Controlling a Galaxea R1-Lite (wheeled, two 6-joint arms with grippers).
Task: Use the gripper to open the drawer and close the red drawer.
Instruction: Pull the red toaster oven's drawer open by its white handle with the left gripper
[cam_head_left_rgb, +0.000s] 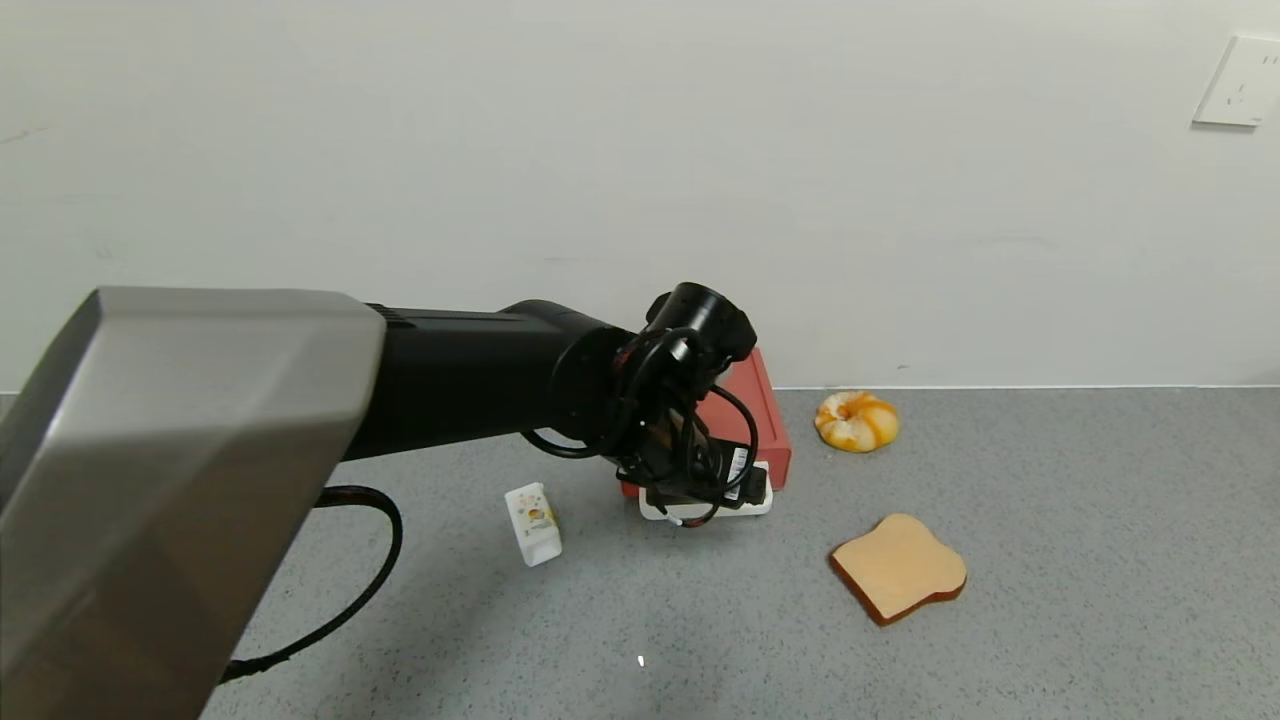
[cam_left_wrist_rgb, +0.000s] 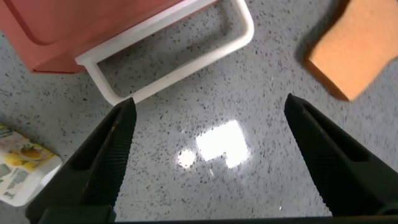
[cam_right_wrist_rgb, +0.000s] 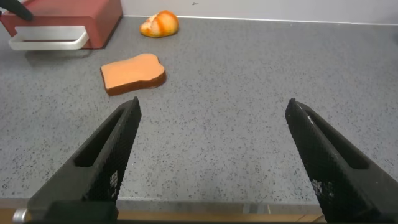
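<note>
On grey speckled counter (cam_head_left_rgb: 1050, 620) by white wall (cam_head_left_rgb: 640, 150): left pincer (cam_left_wrist_rgb: 205, 149) agape beside drawer (cam_left_wrist_rgb: 93, 25) handle (cam_left_wrist_rgb: 174, 59).

1. Drawer box (cam_head_left_rgb: 760, 415) sits at the back of the table (cam_head_left_rgb: 1050, 560), against the wall (cam_head_left_rgb: 640, 150).
2. Handle (cam_head_left_rgb: 757, 503) sticks out from the box's front, toward the robot.
3. Left gripper (cam_head_left_rgb: 700, 485) hangs over the handle, jaws spread, handle just beyond the fingertips (cam_left_wrist_rgb: 121, 134).
4. Small carton (cam_head_left_rgb: 532, 523) lies left of the box, near it.
5. Bun (cam_head_left_rgb: 856, 421) sits right of the box, near the wall.
6. Toast slice (cam_head_left_rgb: 898, 567) lies in front of the bun, right of the handle.
7. Right gripper (cam_right_wrist_rgb: 211, 155) sits well above the table, well apart from the toast, jaws spread.
</note>
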